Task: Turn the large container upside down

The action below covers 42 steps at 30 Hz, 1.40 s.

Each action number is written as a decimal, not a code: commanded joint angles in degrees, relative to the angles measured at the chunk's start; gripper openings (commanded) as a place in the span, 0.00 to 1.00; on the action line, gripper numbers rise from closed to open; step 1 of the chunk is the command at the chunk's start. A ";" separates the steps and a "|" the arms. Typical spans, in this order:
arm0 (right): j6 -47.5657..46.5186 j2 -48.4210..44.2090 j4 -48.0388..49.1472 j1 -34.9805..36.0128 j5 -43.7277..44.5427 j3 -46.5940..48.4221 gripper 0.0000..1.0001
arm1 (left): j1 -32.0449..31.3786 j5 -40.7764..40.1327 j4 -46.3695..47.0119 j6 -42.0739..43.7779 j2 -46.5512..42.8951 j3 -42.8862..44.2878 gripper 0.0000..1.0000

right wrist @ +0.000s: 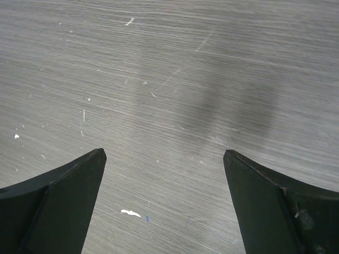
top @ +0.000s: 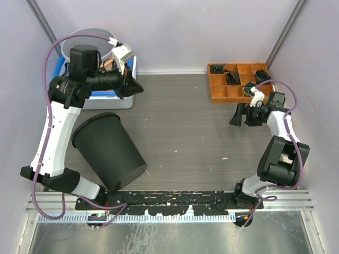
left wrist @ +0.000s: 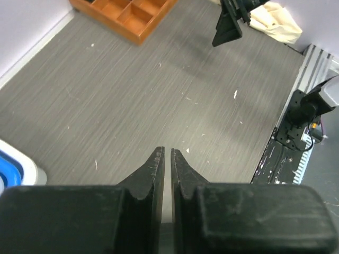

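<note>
- The large black plastic container (top: pixel 108 151) sits tilted on the left side of the grey wood-grain tabletop (top: pixel 190 132). It is pressed close against the left arm's white lower link.
- One end of the container faces the back-left and the other lies close to the metal rail (top: pixel 169 200) at the near edge. The back-left end is the open one.
- A broad stretch of tabletop runs from the container across to the right arm.
- At the back right, the orange wooden compartment tray (top: pixel 225 92) hugs the wall, with small dark parts in some cells.
- In the back-left corner is a blue-and-white plastic bin (top: pixel 108 96), well apart from the tray.
- The left arm is folded high, with its forearm level and reaching right above that bin.
- The left end effector (left wrist: pixel 167 151) hangs over bare tabletop. Its fingers are drawn together with only a sliver between them, and they hold nothing.
- The right arm rises from its base, with its wrist turned leftward just in front of the tray.
- The right end effector (right wrist: pixel 164 153) is spread wide over bare surface and grips nothing, well apart from the container.
</note>
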 commanded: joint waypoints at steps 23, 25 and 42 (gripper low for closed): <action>-5.91 3.89 -3.64 8.53 0.99 2.13 1.00 | 48.57 14.87 -43.52 23.55 15.71 1.20 0.99; -5.91 4.18 -3.64 8.60 1.54 2.13 1.00 | 48.55 12.21 -43.54 26.21 13.26 -2.58 0.99; -5.70 4.44 -3.64 9.30 2.81 2.33 1.00 | 48.57 -0.08 -40.89 37.04 6.06 -21.63 0.82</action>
